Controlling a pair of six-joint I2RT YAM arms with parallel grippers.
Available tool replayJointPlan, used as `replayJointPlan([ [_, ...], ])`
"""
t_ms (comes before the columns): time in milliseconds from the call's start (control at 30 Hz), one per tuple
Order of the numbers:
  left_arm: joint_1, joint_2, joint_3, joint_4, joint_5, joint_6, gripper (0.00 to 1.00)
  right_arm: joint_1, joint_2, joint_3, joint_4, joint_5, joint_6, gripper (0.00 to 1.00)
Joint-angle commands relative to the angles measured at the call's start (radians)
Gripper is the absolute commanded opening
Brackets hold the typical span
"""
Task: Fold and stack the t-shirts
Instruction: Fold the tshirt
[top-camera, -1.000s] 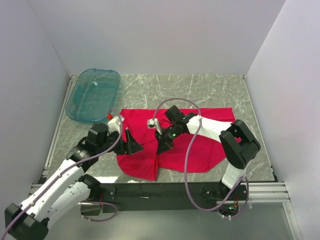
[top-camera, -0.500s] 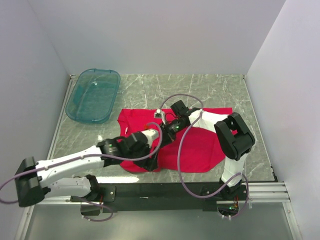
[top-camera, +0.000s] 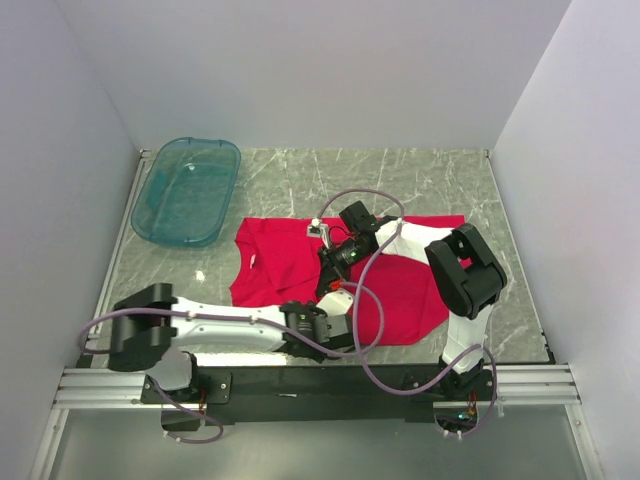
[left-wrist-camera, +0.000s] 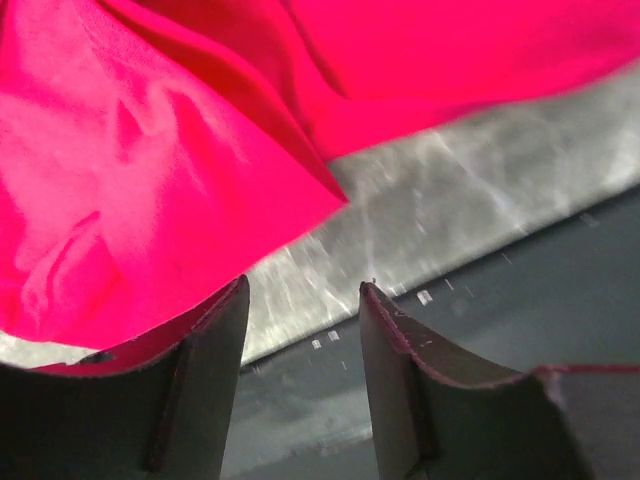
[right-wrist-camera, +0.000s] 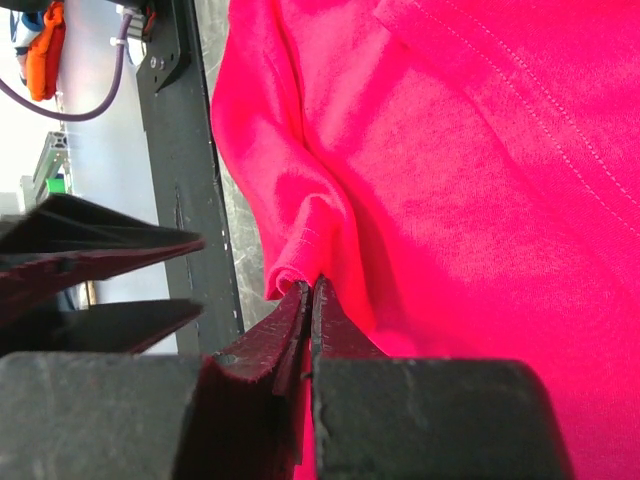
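Note:
A plain red t-shirt (top-camera: 400, 285) lies spread on the marble table, its near left edge bunched. My right gripper (top-camera: 326, 288) reaches in from the right and is shut on a rolled fold of the shirt's hem (right-wrist-camera: 300, 255); the jaws (right-wrist-camera: 308, 285) meet with fabric pinched at their tips. My left arm lies low along the near edge. Its gripper (top-camera: 340, 318) sits just below the right one at the shirt's near edge. In the left wrist view this gripper (left-wrist-camera: 304, 285) is open, with only table and rail between its fingers, and the shirt (left-wrist-camera: 150, 170) hangs above and to the left.
A translucent teal tub (top-camera: 187, 190) rests at the back left of the table. A black rail (top-camera: 330, 380) runs along the near edge, right under the left gripper. White walls close in on three sides. The left gripper's fingers (right-wrist-camera: 120, 245) show beside the right jaws.
My left arm has swung from the shirt's left side down along the near edge to the right, and its jaws have narrowed. The right gripper has stayed shut on the shirt; the near left flap has shifted.

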Motion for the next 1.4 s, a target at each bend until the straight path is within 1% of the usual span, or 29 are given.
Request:
replayJointPlan([
  [0,-0.017,0.06,0.063,-0.048,-0.131,-0.056,0.53,-0.005,0.01,0.038,0.014,-0.032,0.006,0.03],
  [200,-0.028,0.165,0.113,-0.043,-0.148,-0.048,0.5,-0.005,0.01,0.038,0.013,-0.032,0.002,0.03],
  [333,-0.031,0.187,0.123,-0.003,-0.126,-0.045,0.48,-0.006,0.01,0.038,0.009,-0.032,0.0,0.03],
  [433,-0.036,0.193,0.132,0.009,-0.117,-0.044,0.48,-0.006,0.01,0.038,0.011,-0.03,0.002,0.04],
  [533,-0.036,0.215,0.133,0.007,-0.115,-0.042,0.45,-0.006,0.012,0.041,0.005,-0.03,-0.001,0.04],
  [700,-0.036,0.242,0.124,0.035,-0.102,-0.039,0.42,-0.009,0.007,0.038,0.008,-0.029,-0.001,0.04],
  [1067,-0.036,0.282,0.086,0.058,-0.082,-0.047,0.41,-0.011,0.012,0.038,0.005,-0.03,-0.003,0.04],
  [1233,-0.034,0.294,0.055,0.067,-0.099,-0.066,0.34,-0.013,0.009,0.038,0.003,-0.032,-0.003,0.04],
  [1367,-0.031,0.307,0.043,0.058,-0.115,-0.085,0.33,-0.013,0.01,0.038,0.003,-0.032,-0.003,0.04],
])
